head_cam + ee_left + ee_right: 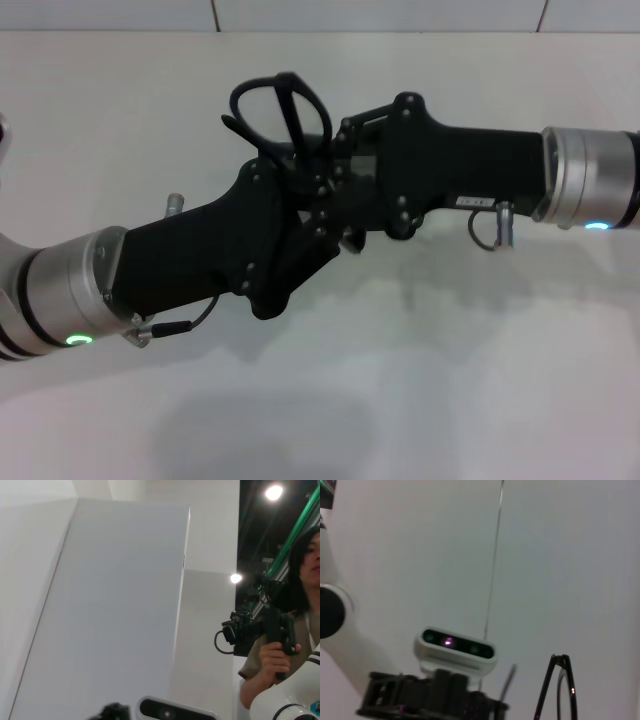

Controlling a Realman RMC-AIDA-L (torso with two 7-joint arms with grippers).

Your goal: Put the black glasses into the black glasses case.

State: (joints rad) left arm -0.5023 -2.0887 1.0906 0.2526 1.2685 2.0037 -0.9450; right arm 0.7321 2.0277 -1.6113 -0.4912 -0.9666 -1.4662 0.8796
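Both grippers meet in mid-air over the desk, the black glasses held up between them.

From the left, the left gripper [300, 215] reaches up into the right gripper [335, 165] above the middle of the desk [480, 350], probably to refold or hand over the black glasses [275, 110], whose frame juts toward the far edge. Which fingers grip the frame I cannot tell. The case is not in view.

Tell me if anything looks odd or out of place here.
No. The black glasses are held up in the air where the left gripper and right gripper meet above the table, and the black glasses case shows in no view.
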